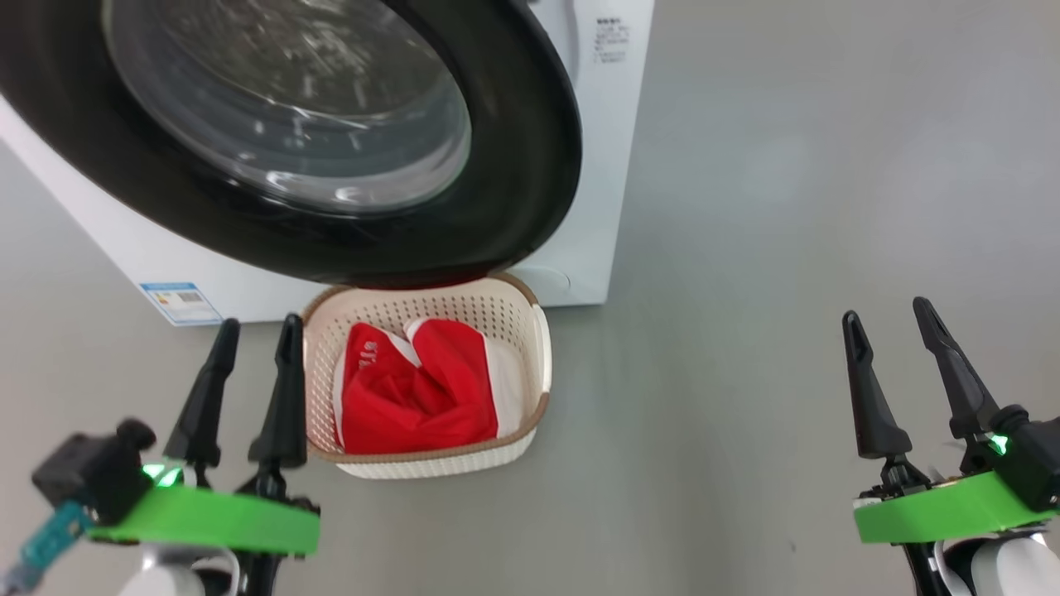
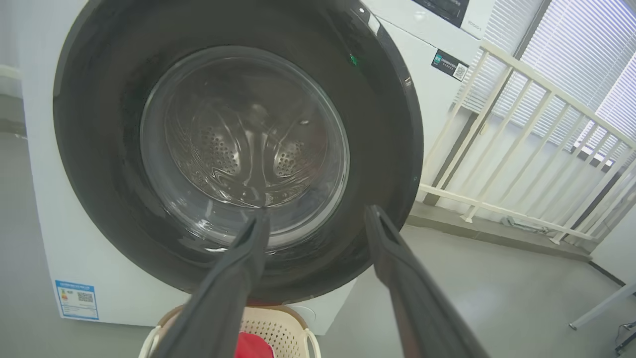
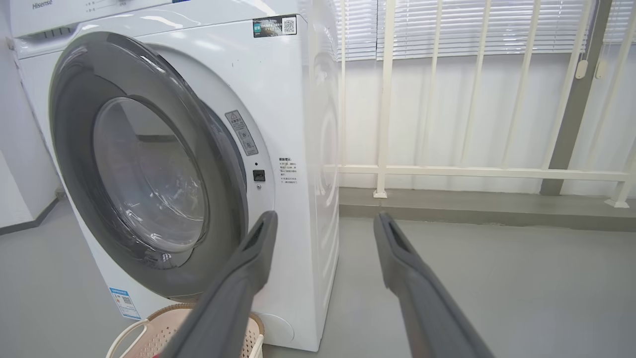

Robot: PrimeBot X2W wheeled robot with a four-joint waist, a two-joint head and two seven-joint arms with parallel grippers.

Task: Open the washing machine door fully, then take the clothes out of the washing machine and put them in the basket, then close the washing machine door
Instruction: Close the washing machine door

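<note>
The washing machine door (image 1: 530,165), black-rimmed with a glass bowl, stands slightly ajar on the white washing machine (image 1: 613,124), its lower edge hanging over the basket (image 1: 414,454). Red and white clothes (image 1: 414,397) lie in the basket. My left gripper (image 1: 258,323) is open and holds nothing, just left of the basket's rim. Over the bare floor at the lower right, my right gripper (image 1: 888,310) is open too. The left wrist view looks between the open left gripper (image 2: 317,213) at the door (image 2: 99,149), the steel drum showing through the glass. The right gripper (image 3: 324,216) faces the machine's right front corner.
A blue label (image 1: 180,302) sits low on the machine's front. A white railing (image 3: 382,99) with blinds behind it runs to the right of the machine. Grey floor (image 1: 787,248) spreads to the right of the basket.
</note>
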